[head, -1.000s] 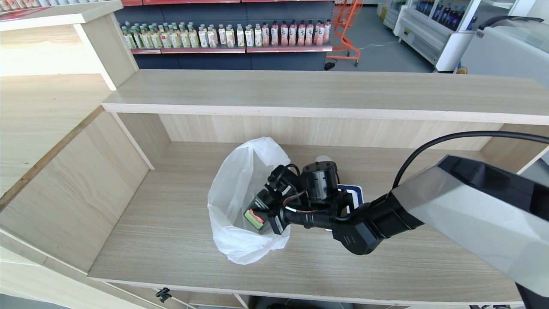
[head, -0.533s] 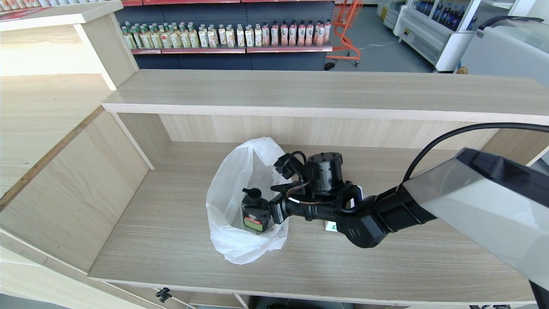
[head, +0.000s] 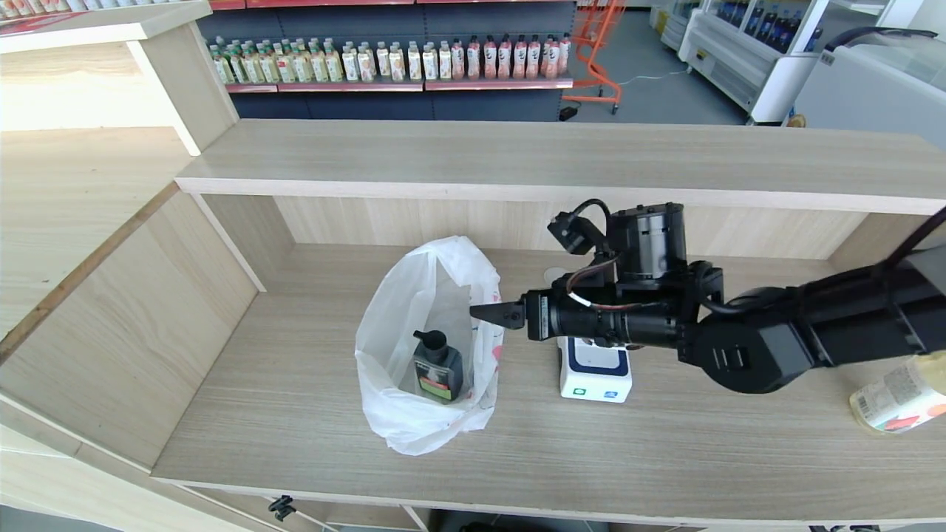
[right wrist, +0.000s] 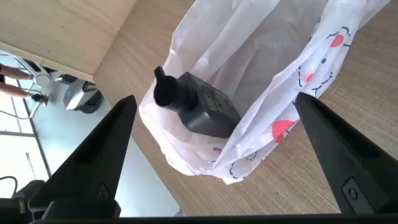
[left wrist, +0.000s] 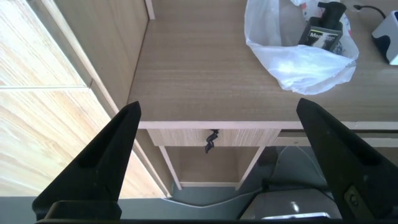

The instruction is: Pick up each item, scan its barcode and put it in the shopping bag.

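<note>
A white shopping bag (head: 403, 325) stands open on the wooden counter. Upright inside it is a black pump bottle (head: 437, 367) with a red and green label. My right gripper (head: 480, 312) hangs open just right of the bag's rim, above counter level, and holds nothing. From its wrist the bottle (right wrist: 202, 109) shows inside the bag (right wrist: 286, 68). A white and blue scanner (head: 595, 371) sits under the right forearm. A pale bottle (head: 898, 395) lies at the counter's right edge. My left gripper (left wrist: 219, 107) is open, low off the counter's front edge, with the bag (left wrist: 298, 56) far ahead.
A raised back ledge (head: 517, 159) runs above the counter's recess. A slanted wooden side wall (head: 148, 318) closes the left. The counter's front edge (left wrist: 205, 126) has a small dark hook (left wrist: 211, 140) under it. Bare counter lies in front of the bag and scanner.
My right gripper let go of the black bottle inside the bag, then drew back up and to the right. The bottle now stands upright; the scanner and the pale bottle came into sight.
</note>
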Motion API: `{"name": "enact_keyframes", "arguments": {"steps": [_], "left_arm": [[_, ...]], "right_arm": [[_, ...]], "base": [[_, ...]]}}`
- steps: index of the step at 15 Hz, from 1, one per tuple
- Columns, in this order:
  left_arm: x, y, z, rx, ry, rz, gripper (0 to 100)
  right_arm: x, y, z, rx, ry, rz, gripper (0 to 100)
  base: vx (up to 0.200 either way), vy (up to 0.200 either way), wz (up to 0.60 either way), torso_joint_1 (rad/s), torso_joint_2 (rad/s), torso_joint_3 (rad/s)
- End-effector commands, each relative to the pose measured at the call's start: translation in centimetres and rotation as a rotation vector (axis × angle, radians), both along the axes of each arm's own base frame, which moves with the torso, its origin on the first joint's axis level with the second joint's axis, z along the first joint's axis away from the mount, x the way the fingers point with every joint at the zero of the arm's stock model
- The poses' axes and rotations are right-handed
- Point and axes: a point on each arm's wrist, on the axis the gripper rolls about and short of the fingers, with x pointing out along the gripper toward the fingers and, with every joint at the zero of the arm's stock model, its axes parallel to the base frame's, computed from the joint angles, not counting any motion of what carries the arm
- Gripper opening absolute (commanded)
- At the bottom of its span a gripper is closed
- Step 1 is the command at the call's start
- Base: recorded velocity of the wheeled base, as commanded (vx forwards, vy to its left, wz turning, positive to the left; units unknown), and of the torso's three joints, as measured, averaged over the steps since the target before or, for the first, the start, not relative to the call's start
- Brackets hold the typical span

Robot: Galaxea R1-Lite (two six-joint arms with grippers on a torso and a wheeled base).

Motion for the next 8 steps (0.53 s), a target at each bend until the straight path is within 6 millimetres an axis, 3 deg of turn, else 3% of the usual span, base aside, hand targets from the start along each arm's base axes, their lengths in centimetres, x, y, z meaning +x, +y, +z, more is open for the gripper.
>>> {"name": "enact_keyframes", "arguments": {"steps": [1, 3, 4, 6, 8], "left_arm": [[0.0, 0.0, 0.0, 0.000, 0.000, 0.000, 100], [0.0, 0.0, 0.0, 0.000, 0.002, 0.000, 100], [0.0, 0.0, 0.0, 0.000, 0.002, 0.000, 100], [0.0, 0.0, 0.0, 0.000, 0.002, 0.000, 100], [0.0, 0.0, 0.0, 0.000, 0.002, 0.000, 100]], "right_arm": [[-6.5, -5.9, 6.6, 0.061, 0.012, -0.058, 100], [-9.0, -9.9, 7.4, -0.002, 0.024, -0.148, 100], [-10.1, -12.7, 7.0, -0.125, 0.002, -0.194, 100], [-10.5, -14.9, 6.0, -0.206, -0.013, -0.272, 100], [-11.1, -16.8, 6.7, -0.194, -0.038, -0.351, 100]], "base": [[0.000, 0.000, 0.00, 0.000, 0.00, 0.000], [0.000, 0.000, 0.00, 0.000, 0.00, 0.000], [0.000, 0.000, 0.00, 0.000, 0.00, 0.000], [0.000, 0.000, 0.00, 0.000, 0.00, 0.000], [0.000, 0.000, 0.00, 0.000, 0.00, 0.000]]}}
